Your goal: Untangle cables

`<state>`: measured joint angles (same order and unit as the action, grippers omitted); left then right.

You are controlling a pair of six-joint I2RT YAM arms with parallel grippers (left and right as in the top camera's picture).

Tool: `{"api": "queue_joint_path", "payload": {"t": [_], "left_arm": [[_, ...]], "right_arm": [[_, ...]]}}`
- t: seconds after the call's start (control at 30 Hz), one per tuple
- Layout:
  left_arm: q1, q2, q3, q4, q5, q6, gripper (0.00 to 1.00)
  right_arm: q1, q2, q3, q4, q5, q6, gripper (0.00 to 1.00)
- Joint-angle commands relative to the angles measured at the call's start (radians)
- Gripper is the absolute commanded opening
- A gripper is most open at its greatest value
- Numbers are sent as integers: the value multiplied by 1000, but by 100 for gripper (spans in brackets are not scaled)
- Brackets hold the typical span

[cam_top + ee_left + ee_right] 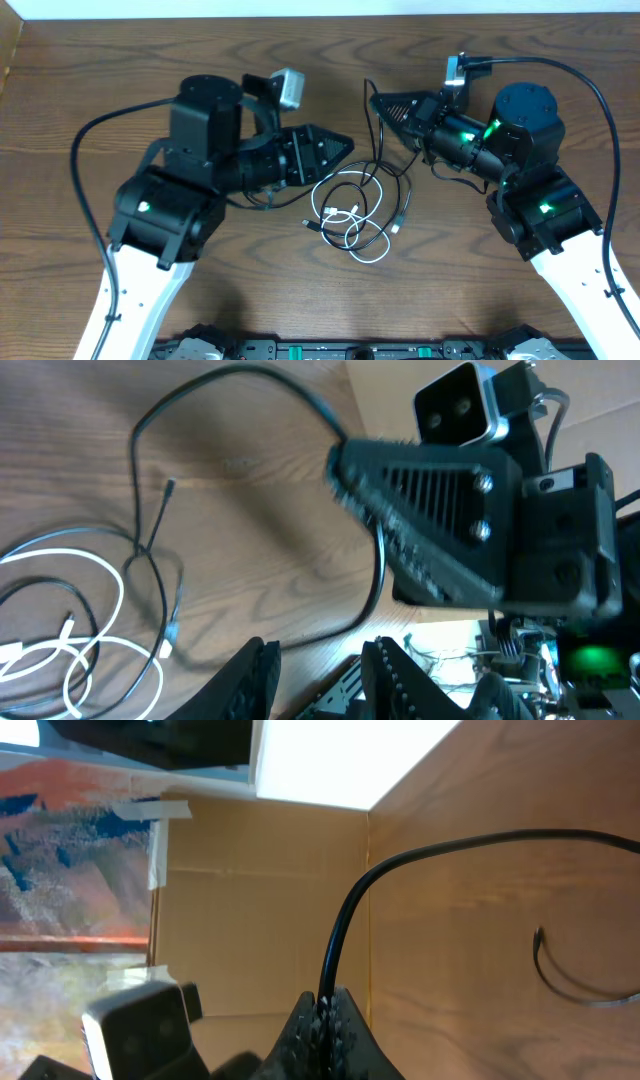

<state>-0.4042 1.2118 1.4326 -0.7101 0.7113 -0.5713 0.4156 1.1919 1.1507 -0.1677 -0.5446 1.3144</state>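
Note:
The cables lie in a loose tangle (355,212) on the wooden table between the arms, with white loops (372,255) and thin black loops. One black cable (379,140) rises out of the tangle to my right gripper (375,100), which is shut on it. In the right wrist view the cable (345,920) leaves the closed fingertips and arcs away to the right. My left gripper (345,145) hovers just left of the tangle. It is open (320,675) with nothing between its fingers. The left wrist view shows the white cable (100,575) and the held black cable (375,575).
Thick black arm cables run at the left (95,130) and the right (600,90). A cardboard wall (260,910) stands past the table's edge. A loose black cable end (560,982) lies on bare wood.

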Motion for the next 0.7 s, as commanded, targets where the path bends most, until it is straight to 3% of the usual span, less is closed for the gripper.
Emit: {"api": "queue_joint_path", "payload": {"t": [0.0, 0.67], "left_arm": [[-32, 24, -3, 27, -32, 17, 33], [-85, 79, -2, 92, 48, 13, 33]], "right_arm": [[9, 2, 6, -9, -53, 24, 2], [35, 6, 6, -19, -25, 23, 1]]}}
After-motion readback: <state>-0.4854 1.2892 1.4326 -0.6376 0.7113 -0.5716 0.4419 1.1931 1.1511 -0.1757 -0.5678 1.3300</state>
